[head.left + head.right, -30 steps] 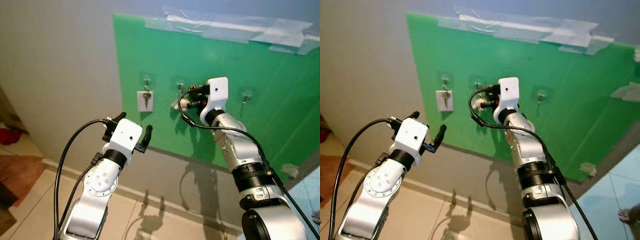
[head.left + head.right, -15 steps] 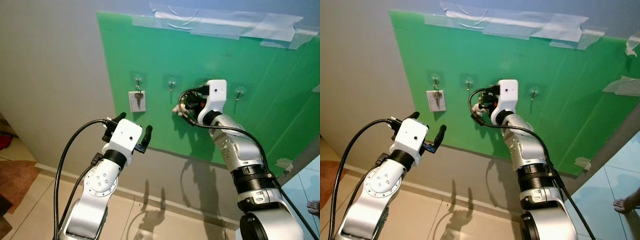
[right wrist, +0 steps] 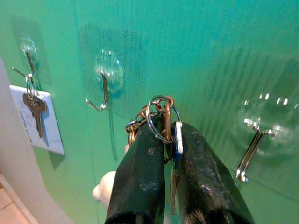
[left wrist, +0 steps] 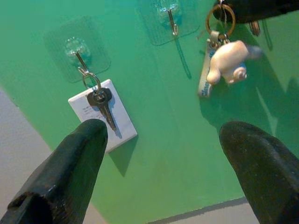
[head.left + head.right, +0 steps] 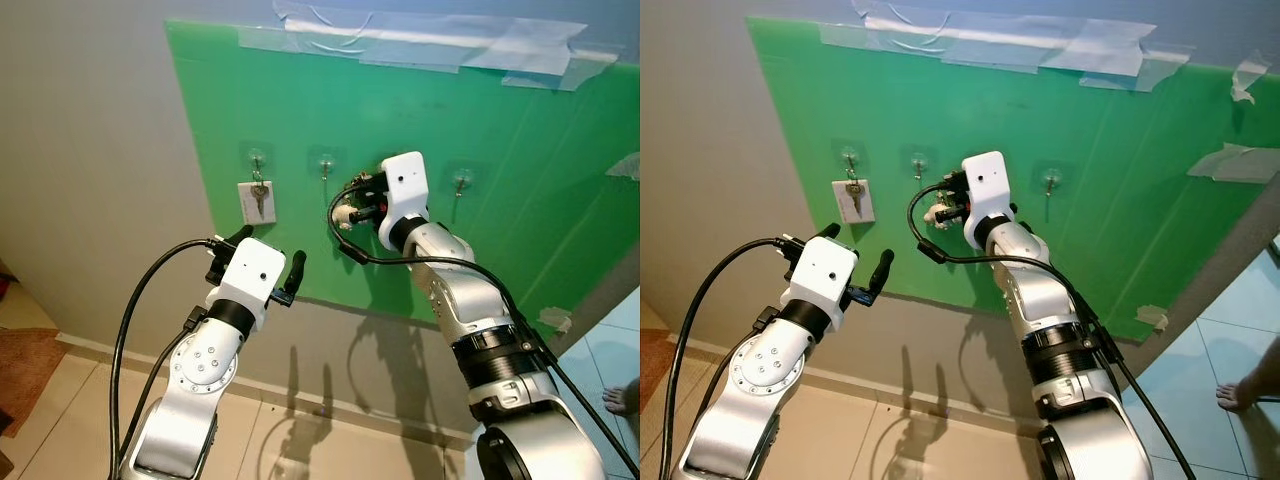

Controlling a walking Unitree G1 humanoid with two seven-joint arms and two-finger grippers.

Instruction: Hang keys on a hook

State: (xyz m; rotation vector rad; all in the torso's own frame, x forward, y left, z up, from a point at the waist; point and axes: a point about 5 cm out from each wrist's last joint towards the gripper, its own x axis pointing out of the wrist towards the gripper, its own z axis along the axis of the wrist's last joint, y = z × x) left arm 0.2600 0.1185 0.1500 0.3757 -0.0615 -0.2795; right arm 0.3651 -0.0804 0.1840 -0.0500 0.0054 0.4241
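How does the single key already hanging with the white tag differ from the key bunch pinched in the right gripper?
The single dark key hangs from the leftmost clear adhesive hook against a white rectangular tag; the key bunch is on no hook, pinched in the right gripper near the green board. The hung key sits on one small ring; the bunch has several rings and a cream animal-shaped charm. Both are metal keys on rings.

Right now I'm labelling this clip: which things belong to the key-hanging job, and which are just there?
Job:
right hand, shut on the key bunch
empty hooks

Just there:
single key on a white tag
left hand, open, idle
tape strips
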